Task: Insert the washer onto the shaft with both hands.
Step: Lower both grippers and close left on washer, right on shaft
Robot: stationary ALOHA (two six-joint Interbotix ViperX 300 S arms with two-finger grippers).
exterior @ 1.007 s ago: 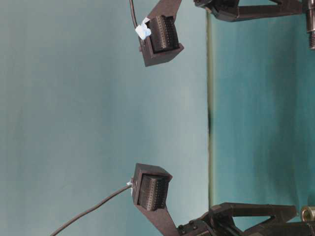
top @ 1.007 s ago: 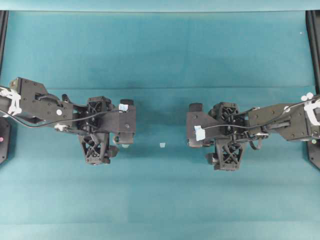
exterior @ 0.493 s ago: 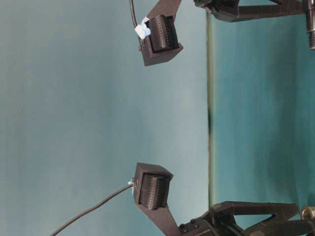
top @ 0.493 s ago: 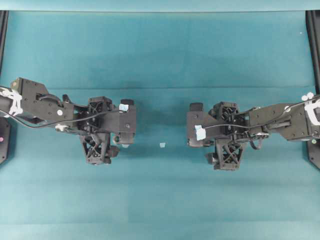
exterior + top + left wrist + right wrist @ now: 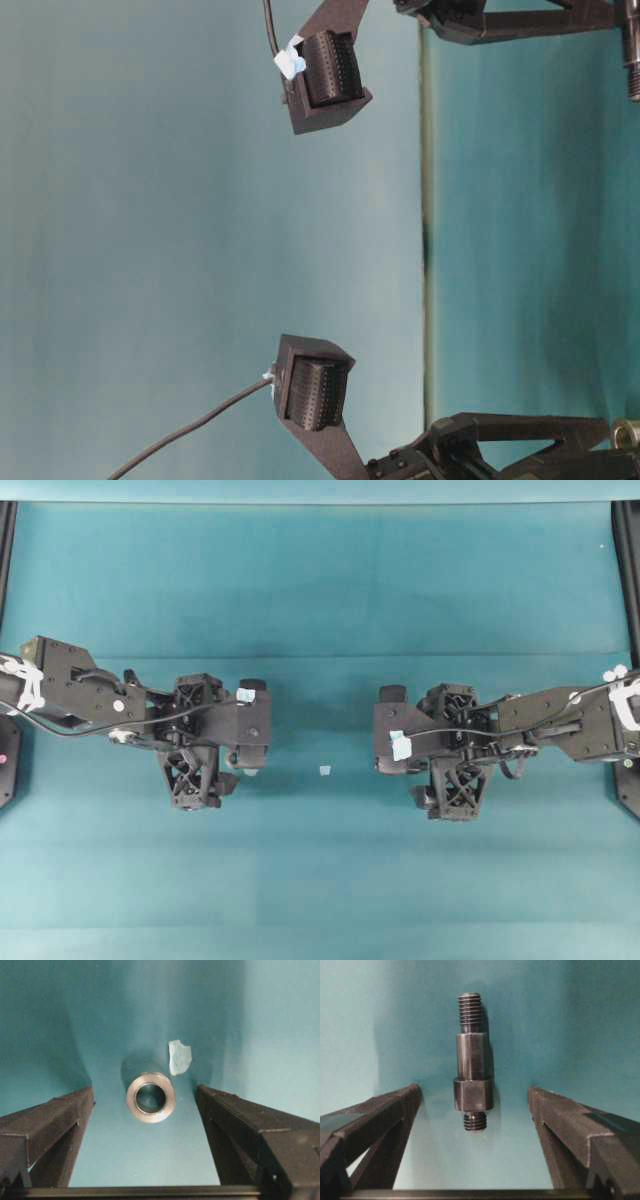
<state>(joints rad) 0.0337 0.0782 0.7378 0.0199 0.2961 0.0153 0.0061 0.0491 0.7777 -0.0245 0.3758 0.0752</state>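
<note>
- One washer lies flat on the teal table; we see it between the left gripper's spread jaws, untouched.
- One shaft lies between the right gripper's parted jaws, clear of both.
- One pale scrap sits just beside the washer.
- Two grippers face each other, well apart.
</note>
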